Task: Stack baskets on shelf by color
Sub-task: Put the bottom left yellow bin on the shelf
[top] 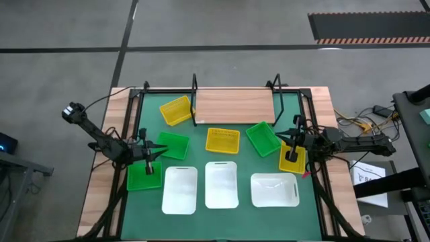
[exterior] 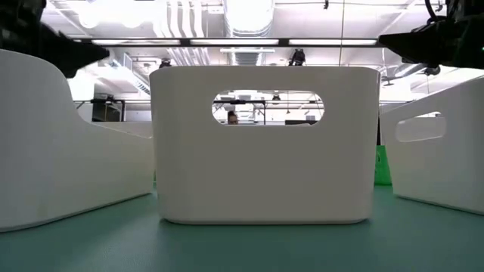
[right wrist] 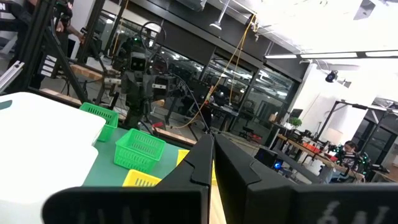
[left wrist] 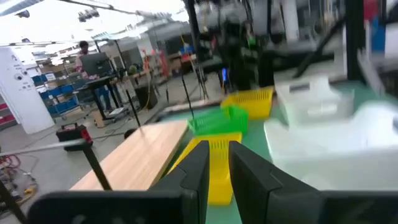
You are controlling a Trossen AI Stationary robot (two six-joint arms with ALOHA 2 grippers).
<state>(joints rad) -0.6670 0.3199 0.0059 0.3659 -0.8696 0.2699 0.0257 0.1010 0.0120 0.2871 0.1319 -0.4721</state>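
Observation:
The shelf (top: 232, 105), a light wooden board with black posts, stands at the table's far side. A yellow basket (top: 176, 110) sits by its left end, a second (top: 222, 140) mid-table, and a third (top: 292, 158) at the right. Green baskets (top: 173, 145) (top: 263, 138) (top: 144, 177) are spread between them. Three white baskets (top: 180, 189) (top: 222, 184) (top: 275, 189) line the near side. My left gripper (top: 160, 150) hovers by the left green baskets, its fingers a narrow gap apart (left wrist: 217, 163), empty. My right gripper (top: 293, 149) is over the right yellow basket, shut (right wrist: 211, 158).
The green mat (top: 248, 165) covers the table inside a black frame. In the low view the middle white basket (exterior: 265, 151) fills the front, with the other two beside it. Bare mat lies between the far row of baskets and the white ones.

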